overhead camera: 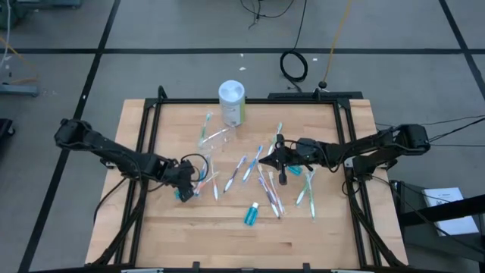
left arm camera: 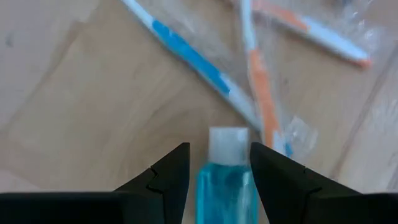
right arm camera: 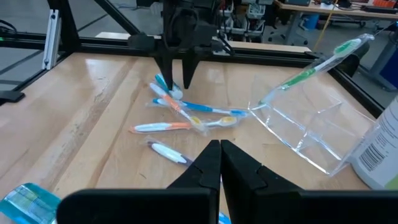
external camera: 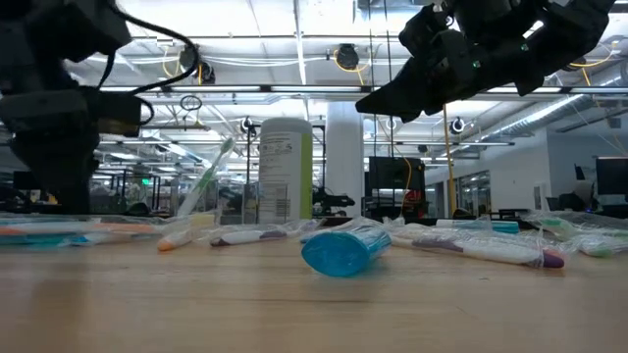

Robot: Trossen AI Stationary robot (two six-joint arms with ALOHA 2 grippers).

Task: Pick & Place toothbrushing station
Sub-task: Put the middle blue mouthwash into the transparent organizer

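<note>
My left gripper [overhead camera: 186,191] points down at the table's left middle and is part open around a small teal toothpaste tube [left arm camera: 225,180] with a white cap. My right gripper [overhead camera: 263,159] is shut and empty above the scattered pastel toothbrushes [overhead camera: 267,186] at the table's middle. The clear plastic cup [overhead camera: 220,136] lies tipped on its side near the far edge, with a green toothbrush [right arm camera: 311,68] sticking out of it. A second teal tube [overhead camera: 251,214] lies on its side toward the near edge. More toothbrushes [left arm camera: 205,62] lie on the table beside my left gripper. My left gripper has the teal tube between its two parted fingers, by the sides of its body just behind the white cap [left arm camera: 227,142]. The fingers come from above, pointing down and lying along the tube, whose cap end sticks out past the fingertips.
A white-capped canister with a green label [overhead camera: 232,102] stands upright at the far middle, right behind the tipped cup. A black frame rail [overhead camera: 250,101] runs around the tabletop. Bare wood [overhead camera: 197,235] lies along the near edge.
</note>
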